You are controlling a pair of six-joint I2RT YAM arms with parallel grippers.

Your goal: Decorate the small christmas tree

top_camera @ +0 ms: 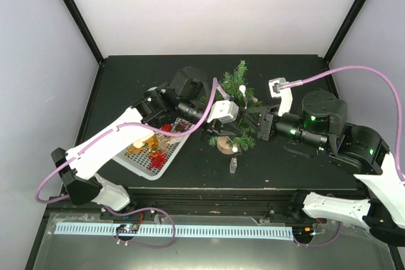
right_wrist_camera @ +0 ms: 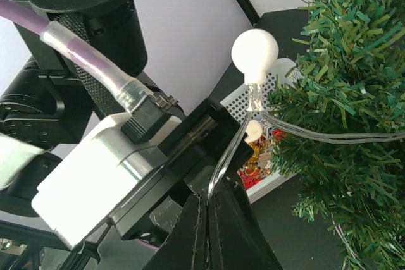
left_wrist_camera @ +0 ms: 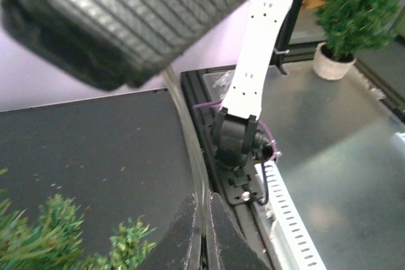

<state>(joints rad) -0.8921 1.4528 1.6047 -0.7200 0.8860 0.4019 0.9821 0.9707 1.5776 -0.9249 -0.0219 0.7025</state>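
Holding item: light string (right_wrist_camera: 252, 96), a clear cord with a white bulb (right_wrist_camera: 254, 49), pinched in two places.
Left gripper (left_wrist_camera: 202, 235): jaws pressed together on the clear cord, which runs up out of them.
Right gripper (right_wrist_camera: 205, 232): jaws likewise closed on the cord, a little below the bulb.
Judged purpose: the cord is being passed from the right gripper to the left, so both grip it for a moment before the right lets go.
Small christmas tree (top_camera: 237, 96): mid-table (top_camera: 285, 169), between the two grippers. Its wooden base (top_camera: 224, 145) is toward the near edge and its crown toward the far wall. Whether it leans or lies flat cannot be told.
Tray (top_camera: 147, 167) of ornaments: left of the tree, under the left arm, handy for further picks.
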